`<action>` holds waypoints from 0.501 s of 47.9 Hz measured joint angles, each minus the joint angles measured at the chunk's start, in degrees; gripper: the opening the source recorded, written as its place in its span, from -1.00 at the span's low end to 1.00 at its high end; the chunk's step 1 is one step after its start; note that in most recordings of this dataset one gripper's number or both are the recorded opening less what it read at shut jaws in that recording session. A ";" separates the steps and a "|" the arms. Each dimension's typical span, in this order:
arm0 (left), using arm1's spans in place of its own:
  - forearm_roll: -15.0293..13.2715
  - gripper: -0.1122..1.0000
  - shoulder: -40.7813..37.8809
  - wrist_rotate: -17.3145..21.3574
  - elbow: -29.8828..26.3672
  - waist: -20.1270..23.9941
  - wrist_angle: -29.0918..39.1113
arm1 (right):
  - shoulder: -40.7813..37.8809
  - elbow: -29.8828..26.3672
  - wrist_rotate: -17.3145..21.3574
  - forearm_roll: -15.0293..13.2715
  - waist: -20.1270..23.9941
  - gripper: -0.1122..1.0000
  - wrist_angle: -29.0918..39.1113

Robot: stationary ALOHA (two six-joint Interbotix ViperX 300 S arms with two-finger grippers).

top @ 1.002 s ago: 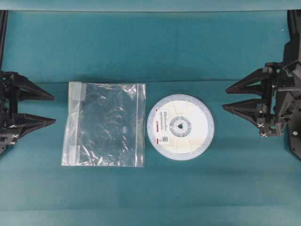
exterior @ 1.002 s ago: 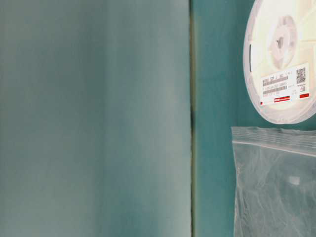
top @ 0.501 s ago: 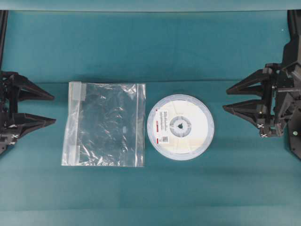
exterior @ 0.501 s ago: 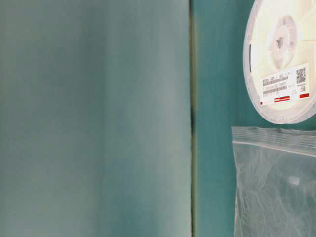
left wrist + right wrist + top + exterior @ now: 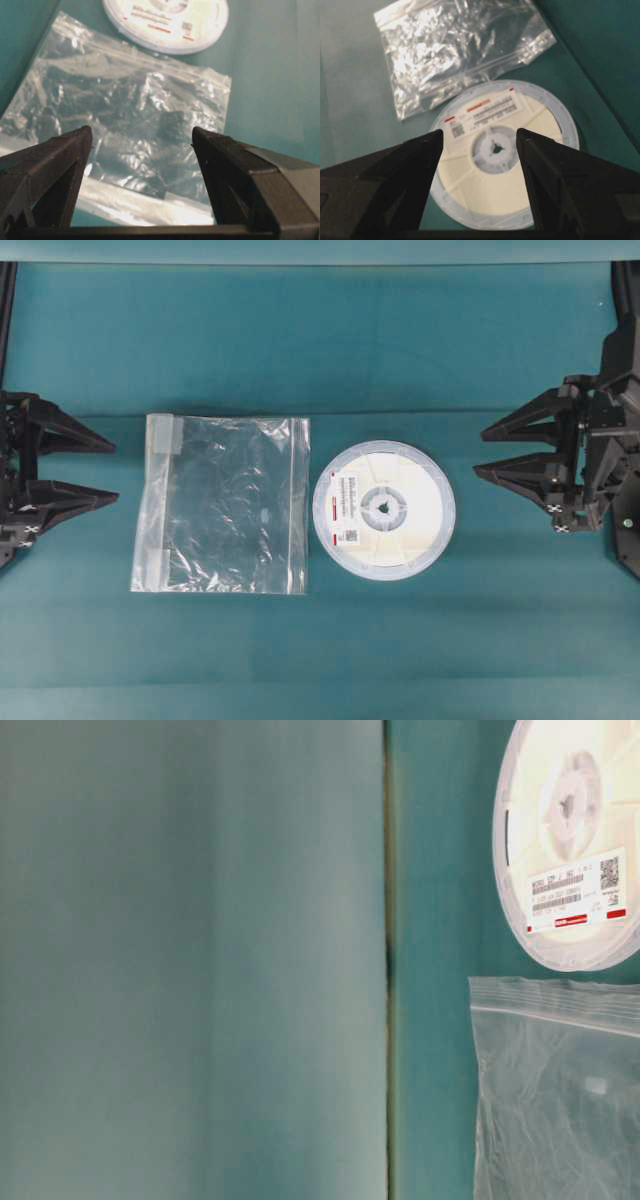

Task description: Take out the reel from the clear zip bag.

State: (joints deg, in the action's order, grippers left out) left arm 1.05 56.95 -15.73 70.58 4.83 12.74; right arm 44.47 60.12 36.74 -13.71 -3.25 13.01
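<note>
Left wrist view, near to far: the black two-fingered left gripper (image 5: 141, 145) stands wide and empty in the foreground, its jaws framing the crinkly transparent square zip bag (image 5: 135, 120), which lies flat on the teal table cloth (image 5: 270, 65); beyond the bag's far edge rests the flat round white plastic reel (image 5: 167, 20) with cream centre and red-striped label. Right wrist view: the black right gripper (image 5: 480, 137) is likewise spread wide and holds nothing; just past its tips lies the reel (image 5: 505, 150), label side up, hub hole visible, and farther off the zip bag (image 5: 460, 47). Overhead view: left gripper (image 5: 110, 472) at the left margin, zip bag (image 5: 225, 505) left of centre with a whitish strip along its left edge, reel (image 5: 385, 510) just beside the bag's right edge and apart from it, right gripper (image 5: 480, 450) at the right margin; both grippers are well apart from either object. Table-level view: reel (image 5: 570, 840) and bag (image 5: 555, 1090) side by side, a narrow band of cloth between them. Judged from this layout, the reel is wholly outside the bag, so the extraction appears complete and the arms are at rest positions; no further grasp seems to be called for, at most a check that the bag is empty
</note>
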 measured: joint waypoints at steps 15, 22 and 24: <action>0.09 0.77 0.00 0.00 0.00 0.00 0.00 | 0.00 -0.09 0.00 0.00 0.35 0.59 -0.62; 0.09 0.77 0.00 0.00 0.00 0.00 0.00 | 0.00 0.00 0.00 0.00 0.35 0.59 -0.79; 0.09 0.77 0.00 0.00 0.09 -0.09 0.00 | 0.00 0.00 0.00 0.00 0.35 0.59 -0.79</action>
State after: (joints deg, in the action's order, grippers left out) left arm 1.14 56.95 -15.73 70.66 4.75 12.74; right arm 44.47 60.12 36.74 -13.71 -2.90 12.22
